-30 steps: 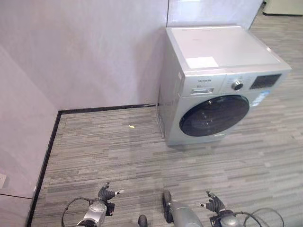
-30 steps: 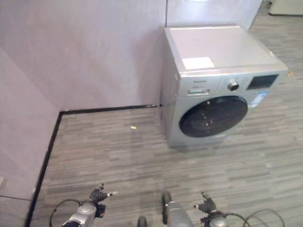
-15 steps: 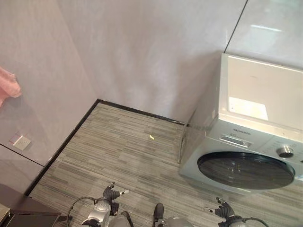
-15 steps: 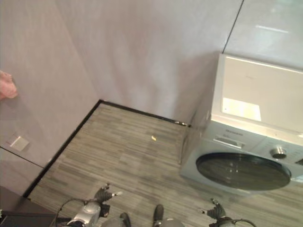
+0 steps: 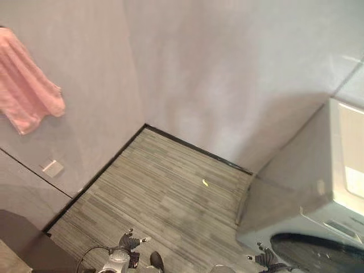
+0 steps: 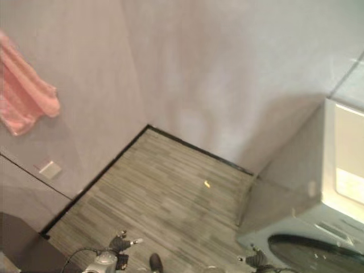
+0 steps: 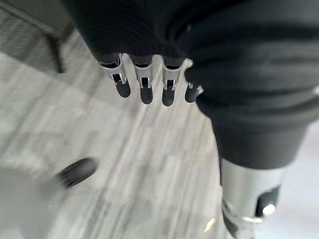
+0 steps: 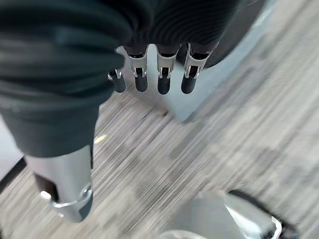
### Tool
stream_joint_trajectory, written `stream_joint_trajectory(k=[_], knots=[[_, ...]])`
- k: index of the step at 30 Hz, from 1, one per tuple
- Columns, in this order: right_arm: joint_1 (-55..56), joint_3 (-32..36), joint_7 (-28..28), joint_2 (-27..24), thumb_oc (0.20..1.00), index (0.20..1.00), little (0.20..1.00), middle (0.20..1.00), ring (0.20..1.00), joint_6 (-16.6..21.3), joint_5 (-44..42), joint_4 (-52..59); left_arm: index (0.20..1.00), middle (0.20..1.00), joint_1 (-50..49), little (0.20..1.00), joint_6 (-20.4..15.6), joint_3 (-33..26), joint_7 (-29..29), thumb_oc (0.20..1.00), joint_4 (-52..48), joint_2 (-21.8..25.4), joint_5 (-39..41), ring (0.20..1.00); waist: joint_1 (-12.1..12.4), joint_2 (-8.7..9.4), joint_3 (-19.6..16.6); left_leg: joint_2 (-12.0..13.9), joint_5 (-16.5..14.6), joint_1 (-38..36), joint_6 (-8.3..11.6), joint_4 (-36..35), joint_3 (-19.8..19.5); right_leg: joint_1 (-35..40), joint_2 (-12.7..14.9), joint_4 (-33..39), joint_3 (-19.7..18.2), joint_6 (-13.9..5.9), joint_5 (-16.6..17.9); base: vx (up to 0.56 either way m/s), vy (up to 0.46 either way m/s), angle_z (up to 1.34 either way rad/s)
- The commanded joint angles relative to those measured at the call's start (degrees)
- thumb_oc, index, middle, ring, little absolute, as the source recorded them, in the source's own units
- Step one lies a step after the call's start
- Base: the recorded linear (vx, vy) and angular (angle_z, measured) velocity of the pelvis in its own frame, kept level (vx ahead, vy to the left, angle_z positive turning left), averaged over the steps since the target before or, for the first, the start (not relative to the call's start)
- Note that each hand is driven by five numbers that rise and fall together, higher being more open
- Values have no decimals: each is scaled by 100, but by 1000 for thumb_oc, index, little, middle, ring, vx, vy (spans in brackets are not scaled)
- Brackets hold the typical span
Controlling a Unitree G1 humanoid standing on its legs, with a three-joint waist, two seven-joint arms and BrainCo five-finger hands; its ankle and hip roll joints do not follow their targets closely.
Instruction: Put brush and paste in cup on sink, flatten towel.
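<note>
Grey striped floor (image 5: 170, 182) meeting pale walls at a black skirting strip; I see a room corner. Pink towel (image 5: 25, 82) hangs bunched high on the left wall, a small wall plate (image 5: 52, 168) below it. Washing machine (image 5: 318, 227) stands at the right. A small yellow scrap (image 5: 205, 182) lies on the floor mid-room. My left hand (image 5: 129, 242) and right hand (image 5: 264, 260) hang low over the floor, fingers straight and relaxed, holding nothing.
</note>
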State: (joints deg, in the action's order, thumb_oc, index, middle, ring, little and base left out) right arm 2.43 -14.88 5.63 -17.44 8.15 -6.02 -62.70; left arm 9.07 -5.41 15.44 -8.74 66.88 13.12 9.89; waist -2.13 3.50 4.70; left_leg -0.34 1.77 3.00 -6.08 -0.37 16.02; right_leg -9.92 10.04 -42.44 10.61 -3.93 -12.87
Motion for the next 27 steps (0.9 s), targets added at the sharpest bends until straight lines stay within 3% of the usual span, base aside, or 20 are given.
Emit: stream_joint_trajectory(k=[1,4,8,11,14,17,20,22,23,24,26,27], knots=[[-163,-95,-38,-90,1000,1000,1000,1000,1000,155,-119,204,1000,1000,129,1000,-174,-6,-153,1000,-113,156,-335,1000,-86,-195,65,-91,-224,274,244,519,-260,71,-473,1072,-597,-184,1287,274,66,88],[-128,-172,-69,-116,1000,1000,1000,1000,1000,189,-113,233,1000,1000,181,1000,-181,70,-152,1000,-96,139,-358,1000,-196,-221,132,-187,-320,90,286,509,-564,-256,-676,1476,-701,-115,1011,218,12,62],[-127,-223,-63,-220,1000,1000,1000,1000,1000,201,-43,254,1000,1000,287,1000,-223,159,-148,1000,-101,118,-396,1000,-437,-115,283,-379,-533,-107,393,643,-1008,-812,-967,2339,-1342,-243,1400,228,-81,75],[-134,-244,-72,-251,1000,1000,1000,1000,1000,191,6,203,1000,1000,324,1000,-248,174,-161,1000,-20,97,-407,1000,-524,-31,312,-469,-656,-210,446,720,-1188,-902,-1002,2769,-1451,-299,1604,172,-90,81],[-140,-213,-113,-229,1000,1000,1000,1000,1000,214,-122,-55,1000,1000,309,1000,-235,185,-149,1000,149,49,-411,1000,-545,78,228,-511,-777,-181,518,993,-1446,-474,-1110,2952,-1727,-221,1567,219,-182,88],[-162,-165,-201,-241,1000,1000,1000,1000,1000,222,-295,-267,1000,1000,212,1000,-236,-3,-102,1000,335,-38,-103,1000,-465,114,69,-371,-753,-96,708,1391,-1506,-157,-1147,3171,-1479,-81,1440,297,-294,63],[-186,-117,-150,-299,1000,1000,1000,1000,1000,234,-321,-323,1000,1000,215,1000,-241,-7,-112,1000,302,-61,-4,1000,-443,148,130,-272,-525,243,888,2097,-1431,49,-1104,3229,-1279,34,1342,94,-135,73],[-215,-44,-97,-332,1000,1000,1000,1000,1000,240,-418,-348,1000,1000,296,1000,-250,42,-174,1000,259,-73,60,1000,-454,193,224,-102,-356,572,949,2499,-1042,181,-1014,3282,-1045,99,1282,76,-138,78],[-218,-1,-53,-339,1000,1000,1000,1000,1000,241,-515,-371,1000,1000,363,1000,-251,57,-215,1000,223,-61,119,1000,-475,190,260,210,-394,748,864,2285,-468,311,-938,3361,-830,115,1179,142,-115,67],[-202,-6,-45,-321,1000,1000,1000,1000,1000,234,-529,-377,1000,1000,387,1000,-245,62,-224,1000,224,-47,104,1000,-490,177,216,306,-460,782,805,1929,-292,339,-889,3440,-717,98,1143,125,-66,82],[-199,-8,-31,-322,1000,1000,1000,1000,1000,227,-516,-386,1000,1000,384,1000,-249,58,-235,1000,211,-31,94,1000,-488,152,184,314,-456,826,768,1621,-246,371,-861,3501,-675,68,1111,137,37,77],[-209,-36,-24,-315,1000,1000,1000,1000,1000,221,-469,-480,1000,1000,367,1000,-266,38,-259,1000,236,-15,67,1000,-439,69,144,399,-186,998,809,1166,-224,445,-882,3581,-653,34,1068,252,106,46]])
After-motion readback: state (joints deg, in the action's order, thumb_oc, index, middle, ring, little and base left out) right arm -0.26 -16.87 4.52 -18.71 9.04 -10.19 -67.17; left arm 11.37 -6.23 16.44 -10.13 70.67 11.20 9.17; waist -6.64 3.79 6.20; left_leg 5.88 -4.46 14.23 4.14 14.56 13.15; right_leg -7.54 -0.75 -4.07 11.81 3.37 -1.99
